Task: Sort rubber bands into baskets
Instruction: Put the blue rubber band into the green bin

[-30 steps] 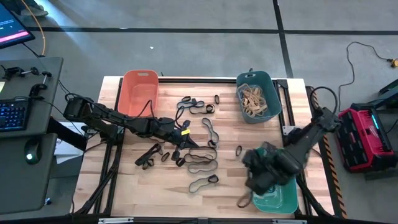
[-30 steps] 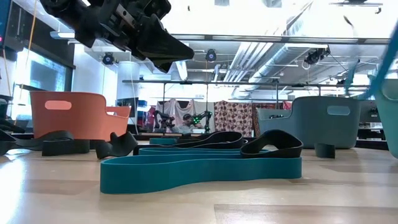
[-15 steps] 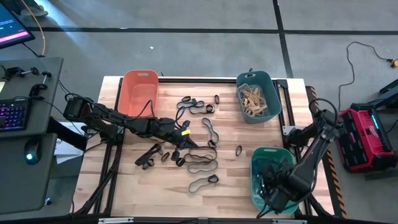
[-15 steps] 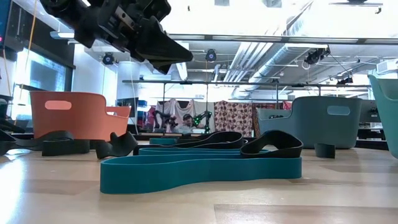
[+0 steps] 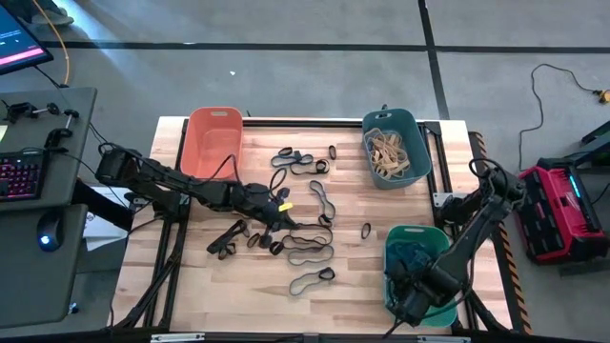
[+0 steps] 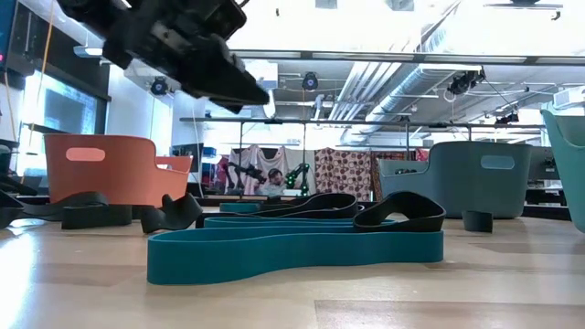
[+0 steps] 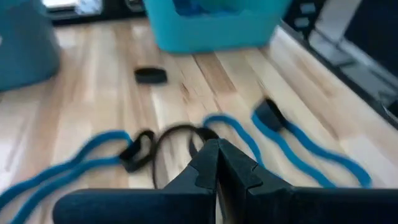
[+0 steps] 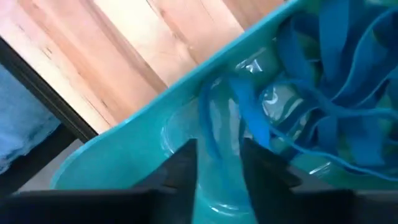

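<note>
Soft, floppy bands on the wood, and my right claw is over the green tub.

I see thin blue and black rubber bands (image 5: 307,250) lying loose in the middle of the frame on the pale wooden table (image 5: 353,276); they look light, bendy and a bit grippy, so I would pinch one strand where a loop sticks up. My left gripper (image 5: 282,215) hangs just over them, jaws shut tight with nothing in them. My right gripper (image 8: 217,165) is over the smooth green plastic basket (image 5: 440,242) at lower right, jaws partly open around a blue strand, with more blue bands beside it. The tan bands lie in the dark teal basket (image 5: 412,131) at upper right; the orange-salmon basket (image 5: 204,162) is at upper left.
</note>
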Controlling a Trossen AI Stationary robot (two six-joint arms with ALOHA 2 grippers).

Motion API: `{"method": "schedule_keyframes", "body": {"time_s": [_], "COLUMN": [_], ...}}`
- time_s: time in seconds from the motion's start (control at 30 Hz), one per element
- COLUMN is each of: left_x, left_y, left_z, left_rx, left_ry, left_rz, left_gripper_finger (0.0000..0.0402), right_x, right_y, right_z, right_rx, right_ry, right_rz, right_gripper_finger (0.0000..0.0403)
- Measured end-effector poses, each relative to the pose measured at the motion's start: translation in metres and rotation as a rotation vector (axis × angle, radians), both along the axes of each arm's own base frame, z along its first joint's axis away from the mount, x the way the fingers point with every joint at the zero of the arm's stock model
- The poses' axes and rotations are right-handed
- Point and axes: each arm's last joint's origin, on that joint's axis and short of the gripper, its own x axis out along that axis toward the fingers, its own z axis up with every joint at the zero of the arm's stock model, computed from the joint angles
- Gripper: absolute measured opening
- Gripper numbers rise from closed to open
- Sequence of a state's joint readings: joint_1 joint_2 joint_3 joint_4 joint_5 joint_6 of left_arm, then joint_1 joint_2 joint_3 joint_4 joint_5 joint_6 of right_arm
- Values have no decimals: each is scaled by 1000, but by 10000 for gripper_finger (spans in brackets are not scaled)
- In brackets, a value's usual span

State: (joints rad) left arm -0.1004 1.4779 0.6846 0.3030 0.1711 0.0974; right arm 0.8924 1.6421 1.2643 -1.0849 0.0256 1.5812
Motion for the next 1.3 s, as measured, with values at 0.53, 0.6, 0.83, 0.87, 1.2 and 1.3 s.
{"method": "schedule_keyframes", "body": {"time_s": [0.53, 0.6, 0.83, 0.87, 1.2, 1.3], "left_x": [-30, -32, -32, -32, -28, -28], "left_y": [-49, -52, -57, -58, -59, -58], "left_z": [-2, -3, -1, 0, 5, 5], "left_rx": [78, 73, 55, 53, 31, 21], "left_ry": [170, 185, 162, 153, 94, 90], "left_rz": [-191, -197, -206, -208, -202, -192], "left_gripper_finger": [0, 0, 0, 0, 0, 0], "right_x": [55, 71, 105, 107, 114, 125], "right_y": [-33, -43, -82, -86, -114, -112], "right_z": [34, 30, -7, -14, -64, -78], "right_rx": [-190, -178, -114, -103, -139, -158], "right_ry": [-295, -349, -446, -460, -487, -447], "right_rz": [166, 182, 118, 109, 28, 59], "right_gripper_finger": [181, 178, 174, 174, 174, 174]}}
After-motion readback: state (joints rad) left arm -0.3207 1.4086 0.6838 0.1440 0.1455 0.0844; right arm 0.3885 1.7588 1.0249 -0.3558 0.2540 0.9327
